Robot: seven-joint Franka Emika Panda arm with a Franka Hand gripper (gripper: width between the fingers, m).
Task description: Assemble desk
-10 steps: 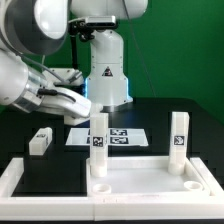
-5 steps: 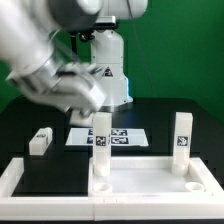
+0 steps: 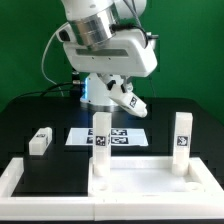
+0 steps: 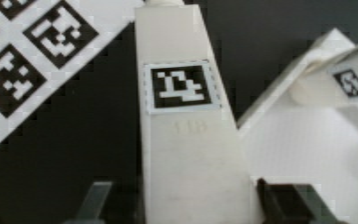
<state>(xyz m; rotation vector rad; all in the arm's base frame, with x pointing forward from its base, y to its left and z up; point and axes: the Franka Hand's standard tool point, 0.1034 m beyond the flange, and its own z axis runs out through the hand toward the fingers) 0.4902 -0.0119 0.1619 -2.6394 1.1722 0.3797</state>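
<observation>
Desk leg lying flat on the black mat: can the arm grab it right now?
Probably not yet. Nothing covers the lying desk leg, but the gripper hangs high above the mat and its jaws seem shut on another desk leg.

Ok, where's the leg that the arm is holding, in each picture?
Exterior view: the held leg is tilted in the jaws under the arm, in the air above the marker board.
Wrist view: the held leg fills the middle of the picture, running out from between the jaws.
Shared landmark: the marker board, whose black square tags show beside the leg in both views.
</observation>
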